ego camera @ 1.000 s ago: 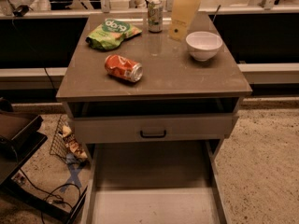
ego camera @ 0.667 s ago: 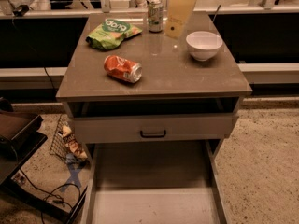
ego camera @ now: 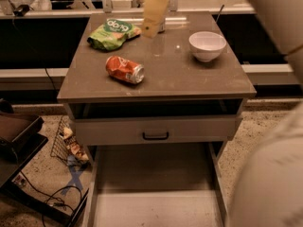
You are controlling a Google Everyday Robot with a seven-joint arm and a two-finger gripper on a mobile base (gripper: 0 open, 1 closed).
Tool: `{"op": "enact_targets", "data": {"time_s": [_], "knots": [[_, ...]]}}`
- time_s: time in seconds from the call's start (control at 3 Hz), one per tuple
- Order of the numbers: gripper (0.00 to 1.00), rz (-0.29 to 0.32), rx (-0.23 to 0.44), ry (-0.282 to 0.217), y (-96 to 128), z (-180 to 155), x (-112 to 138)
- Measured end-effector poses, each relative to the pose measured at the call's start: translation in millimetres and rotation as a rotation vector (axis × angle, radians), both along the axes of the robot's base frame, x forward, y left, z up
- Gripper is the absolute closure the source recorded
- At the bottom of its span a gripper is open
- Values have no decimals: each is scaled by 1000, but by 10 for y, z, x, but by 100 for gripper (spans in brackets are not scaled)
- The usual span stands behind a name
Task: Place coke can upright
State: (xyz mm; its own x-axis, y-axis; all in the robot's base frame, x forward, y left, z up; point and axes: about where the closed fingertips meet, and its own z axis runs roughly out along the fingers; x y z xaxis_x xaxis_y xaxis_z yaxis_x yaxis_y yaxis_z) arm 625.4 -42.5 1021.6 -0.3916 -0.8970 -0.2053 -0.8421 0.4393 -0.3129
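A brown table (ego camera: 189, 86) seen from above and in front, with a drawer (ego camera: 189, 129) under its top.

The coke can (ego camera: 125, 69) lies on its side on the near-left part of the tabletop. Its silver end points toward the near right. It has bare surface all round it, so the task of standing it up looks not yet begun.

The gripper (ego camera: 154, 11), a pale cream shape, hangs over the far edge of the table near the middle. It is well apart from the can and does not hold it. Whether the claw is spread or pressed together cannot be told. Its high, far position suggests it is lining up before reaching down and nearer to the can.

A green chip bag (ego camera: 113, 32) lies at the far left, beyond the can. A white bowl (ego camera: 207, 45) stands at the far right. Both are apart from the can, which likely leaves room to grasp it from above without bumping either one.

The robot's arm (ego camera: 270, 164) fills the right edge of the view as a large blurred pale mass, close to the camera.

Because the can is round and lying flat, it may roll if nudged off-centre.
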Motion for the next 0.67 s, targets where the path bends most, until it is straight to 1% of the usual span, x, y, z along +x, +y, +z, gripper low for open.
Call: {"op": "enact_targets", "data": {"time_s": [0.33,0.67], "knots": [[0,-57,28,45,275,-215,229],[0,-95,51,100,439,-420,263]]}}
